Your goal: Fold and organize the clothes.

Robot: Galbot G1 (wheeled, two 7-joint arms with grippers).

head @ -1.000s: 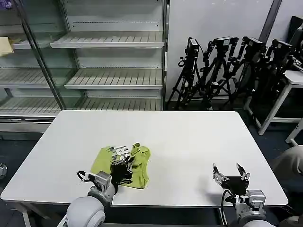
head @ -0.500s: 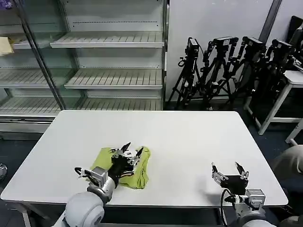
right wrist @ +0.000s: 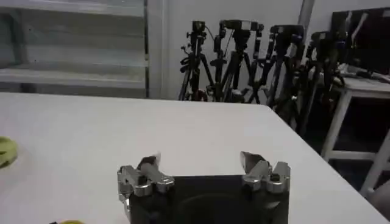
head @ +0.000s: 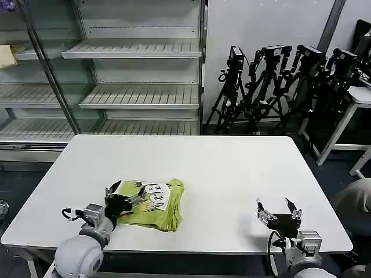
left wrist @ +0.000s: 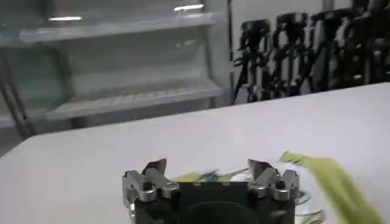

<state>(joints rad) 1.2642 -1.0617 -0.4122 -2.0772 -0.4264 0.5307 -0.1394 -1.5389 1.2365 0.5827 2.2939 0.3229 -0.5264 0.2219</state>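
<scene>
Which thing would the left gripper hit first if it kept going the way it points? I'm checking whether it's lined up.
Probably the bare table beyond the lime T-shirt: the open left gripper sits at the shirt's left edge, pointing out over the fabric, though depth is unclear.

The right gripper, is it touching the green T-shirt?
Apart. The head view shows the right gripper open, with bare table between it and the T-shirt.

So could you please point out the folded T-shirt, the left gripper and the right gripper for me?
T-shirt [head: 163, 212], head view, on the plain green fabric near its front right corner.
Left gripper [head: 123, 196], head view, midway between its open fingertips at the shirt's left edge.
Right gripper [head: 278, 205], head view, midway between its open fingertips.
</scene>
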